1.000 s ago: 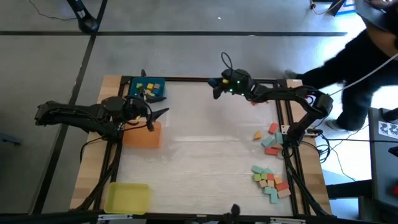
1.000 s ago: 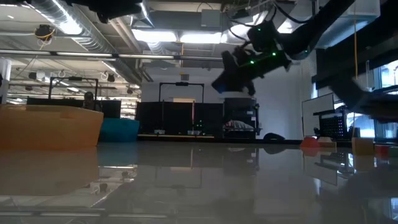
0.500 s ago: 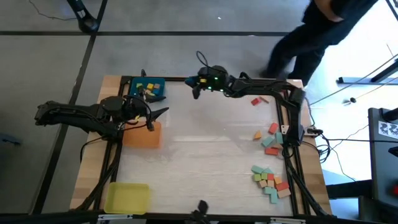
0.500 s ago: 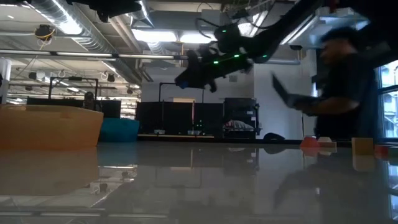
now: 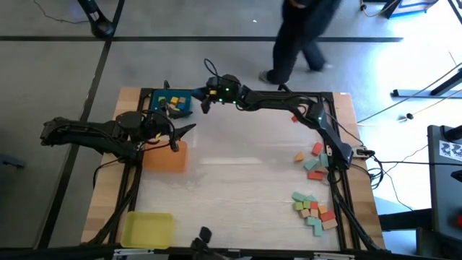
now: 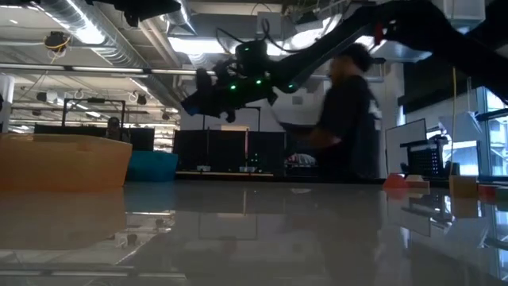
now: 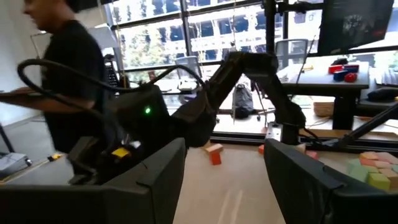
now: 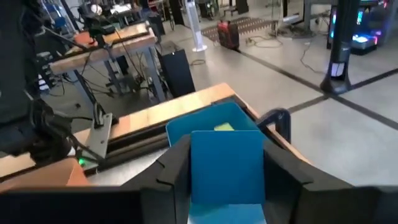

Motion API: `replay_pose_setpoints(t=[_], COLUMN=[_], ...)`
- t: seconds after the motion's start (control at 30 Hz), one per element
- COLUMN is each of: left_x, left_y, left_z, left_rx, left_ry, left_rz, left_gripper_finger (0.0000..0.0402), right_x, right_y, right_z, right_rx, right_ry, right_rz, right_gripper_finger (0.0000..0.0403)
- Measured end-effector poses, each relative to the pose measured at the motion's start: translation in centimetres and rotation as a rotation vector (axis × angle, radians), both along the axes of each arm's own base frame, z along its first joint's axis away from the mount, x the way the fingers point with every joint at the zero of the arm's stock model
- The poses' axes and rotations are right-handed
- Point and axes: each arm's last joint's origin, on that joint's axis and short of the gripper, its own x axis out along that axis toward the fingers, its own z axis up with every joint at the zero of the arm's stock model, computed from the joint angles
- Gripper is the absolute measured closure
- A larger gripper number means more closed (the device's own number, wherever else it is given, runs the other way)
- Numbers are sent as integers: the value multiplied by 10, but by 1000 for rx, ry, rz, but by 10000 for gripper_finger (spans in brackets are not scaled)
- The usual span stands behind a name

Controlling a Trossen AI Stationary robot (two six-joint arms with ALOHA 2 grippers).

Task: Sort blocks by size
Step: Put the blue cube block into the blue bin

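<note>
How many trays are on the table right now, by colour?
blue tray: 1
orange tray: 1
yellow tray: 1
Total: 3

Overhead view: even, soft light; floor far right glares white | Low view: backlit by ceiling strips; right gripper (image 6: 208, 94) a dark silhouette; table (image 6: 254, 238) glossy with reflections below it | Person (image 6: 341, 119) beyond that gripper motion-blurred | Left wrist view: bright windows ahead; own fingers (image 7: 155, 180) dark, soft-focused
</note>
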Motion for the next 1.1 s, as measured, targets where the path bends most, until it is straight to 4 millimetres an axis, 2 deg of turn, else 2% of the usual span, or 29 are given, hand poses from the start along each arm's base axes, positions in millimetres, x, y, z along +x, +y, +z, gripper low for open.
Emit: replay_pose_setpoints(t=[0.4, 0.6, 0.77, 0.9, 1.1], left_x=[0, 0, 0, 0, 0], left_y=[0, 0, 0, 0, 0], left_z=[1, 1, 1, 1, 4], left_rx=[-20, -18, -18, -18, -14], left_ry=[-20, -23, -22, -28, -55], left_rz=[-2, -2, -2, -2, 0], left_gripper_finger=[196, 196, 196, 196, 196], right_x=[47, 65, 71, 74, 77], right_y=[-7, -6, 0, 8, 18], right_z=[-18, -35, -35, -32, -28], right_rx=[-49, -62, -76, -150, -172], right_ry=[-90, -119, -152, -167, -196], right_rz=[56, 51, 14, -68, -70], right_gripper_finger=[265, 265, 265, 260, 210])
